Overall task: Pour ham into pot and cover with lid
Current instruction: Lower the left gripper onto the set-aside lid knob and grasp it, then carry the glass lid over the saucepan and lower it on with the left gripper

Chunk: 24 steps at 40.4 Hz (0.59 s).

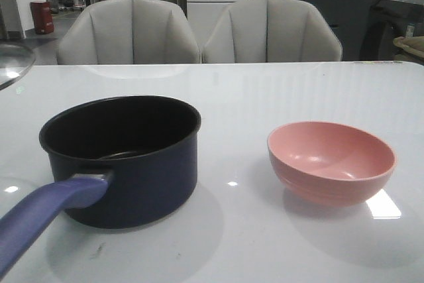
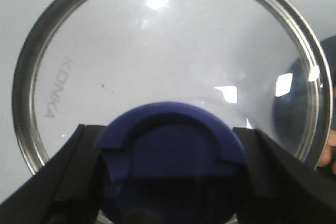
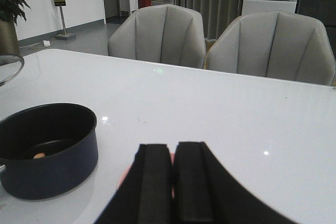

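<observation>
Both of my jaws are busy or shut: the left jaws grip the blue knob of the glass lid, held off the white desk at its left edge, while the right jaws are pressed together above the pink bowl. On the desk, the navy pot stands uncovered left of the bowl, well apart from it. Several orange ham pieces lie on the pot's black floor.

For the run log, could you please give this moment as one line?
left gripper: shut on lid knob | right gripper: shut, empty | pot: uncovered, ham inside | pink bowl: empty
</observation>
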Motion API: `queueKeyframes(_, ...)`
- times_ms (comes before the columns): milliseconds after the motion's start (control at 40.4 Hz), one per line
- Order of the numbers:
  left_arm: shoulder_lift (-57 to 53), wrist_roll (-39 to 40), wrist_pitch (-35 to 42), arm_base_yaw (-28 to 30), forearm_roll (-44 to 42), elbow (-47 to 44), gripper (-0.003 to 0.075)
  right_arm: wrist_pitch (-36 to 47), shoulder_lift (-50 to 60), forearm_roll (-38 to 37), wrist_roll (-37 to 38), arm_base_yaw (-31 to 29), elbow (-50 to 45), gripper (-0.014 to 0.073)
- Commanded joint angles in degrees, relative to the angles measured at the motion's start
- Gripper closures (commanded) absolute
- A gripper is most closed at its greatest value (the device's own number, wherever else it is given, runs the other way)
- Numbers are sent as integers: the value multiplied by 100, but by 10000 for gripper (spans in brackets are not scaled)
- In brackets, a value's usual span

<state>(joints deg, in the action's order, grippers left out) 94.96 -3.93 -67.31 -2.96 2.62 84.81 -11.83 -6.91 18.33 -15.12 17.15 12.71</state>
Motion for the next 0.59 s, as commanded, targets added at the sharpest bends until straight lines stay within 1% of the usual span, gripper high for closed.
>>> queueKeyframes(0,-302,-37,-86,-403,162,448,430,405,-51,33,-29,2,150,442)
queueKeyframes(297,-142,-37,-100,-1629,162,552,430,405,-51,33,-29,2,150,442)
queueKeyframes(421,41,-37,-111,-2043,173,564,430,405,-51,33,-29,2,150,442)
queueKeyframes(570,321,-37,-286,-2347,173,755,430,405,-51,33,-29,2,150,442)
